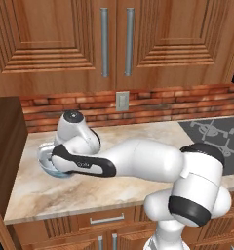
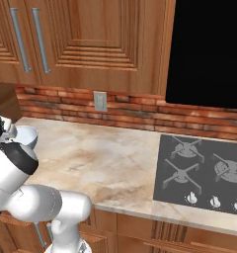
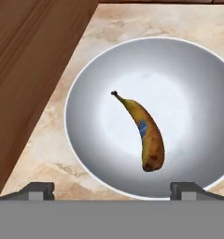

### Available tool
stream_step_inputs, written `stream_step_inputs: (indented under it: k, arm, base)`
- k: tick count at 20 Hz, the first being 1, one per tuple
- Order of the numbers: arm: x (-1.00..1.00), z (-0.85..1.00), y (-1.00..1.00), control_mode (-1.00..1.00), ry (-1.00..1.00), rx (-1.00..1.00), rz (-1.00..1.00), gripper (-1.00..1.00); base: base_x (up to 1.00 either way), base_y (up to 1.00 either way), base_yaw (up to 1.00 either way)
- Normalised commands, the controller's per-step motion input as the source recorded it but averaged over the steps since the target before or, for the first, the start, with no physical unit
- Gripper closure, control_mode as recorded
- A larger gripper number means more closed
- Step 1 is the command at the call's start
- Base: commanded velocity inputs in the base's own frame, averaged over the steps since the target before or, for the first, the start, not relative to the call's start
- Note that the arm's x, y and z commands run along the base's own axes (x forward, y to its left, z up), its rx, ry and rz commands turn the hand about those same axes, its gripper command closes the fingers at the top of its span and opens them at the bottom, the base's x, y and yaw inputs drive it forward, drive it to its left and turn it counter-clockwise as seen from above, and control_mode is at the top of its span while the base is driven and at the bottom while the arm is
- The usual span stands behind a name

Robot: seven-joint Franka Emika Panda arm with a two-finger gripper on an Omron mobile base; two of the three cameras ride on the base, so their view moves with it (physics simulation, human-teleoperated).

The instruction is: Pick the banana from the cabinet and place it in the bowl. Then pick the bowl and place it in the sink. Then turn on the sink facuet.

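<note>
We see the banana (image 3: 144, 132) lying free inside the bowl (image 3: 86, 140) on the table (image 3: 44, 154); our jaws stand wide open above it, so the bowl is next.

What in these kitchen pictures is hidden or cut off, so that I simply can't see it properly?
- Bowl: in the left base view the arm covers most of it; the banana inside is hidden there.
- Bowl's right rim: cut off by the edge of the hand view.
- Claw: just its two tips, set wide apart, poke up at the bottom of the hand view.
- Stove: its right side runs off the right base view.
</note>
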Motion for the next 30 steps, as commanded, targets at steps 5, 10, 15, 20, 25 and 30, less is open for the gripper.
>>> stream_step_inputs:
  k: [5, 10, 15, 20, 25, 30]
  arm:
    - [0.0, -0.17, -0.08, -1.0, 0.02, -0.17, 0.22, -1.0]
    - [0.0, -0.16, -0.03, -1.0, 0.0, -0.23, 0.26, -1.0]
    - [-0.02, -0.06, 0.0, -1.0, 0.0, -0.24, 0.22, -1.0]
    - [-0.01, -0.04, 0.0, -1.0, 0.0, -0.17, 0.18, -1.0]
    - [-0.09, -0.04, 0.0, -1.0, 0.0, -0.12, 0.18, -1.0]
    - [0.0, -0.29, 0.0, -1.0, 0.0, -0.1, 0.21, -1.0]
  base:
    - [0.0, 0.0, 0.0]
    - [0.0, 0.0, 0.0]
    - [0.0, 0.0, 0.0]
    - [0.0, 0.0, 0.0]
    - [0.0, 0.0, 0.0]
    - [0.0, 0.0, 0.0]
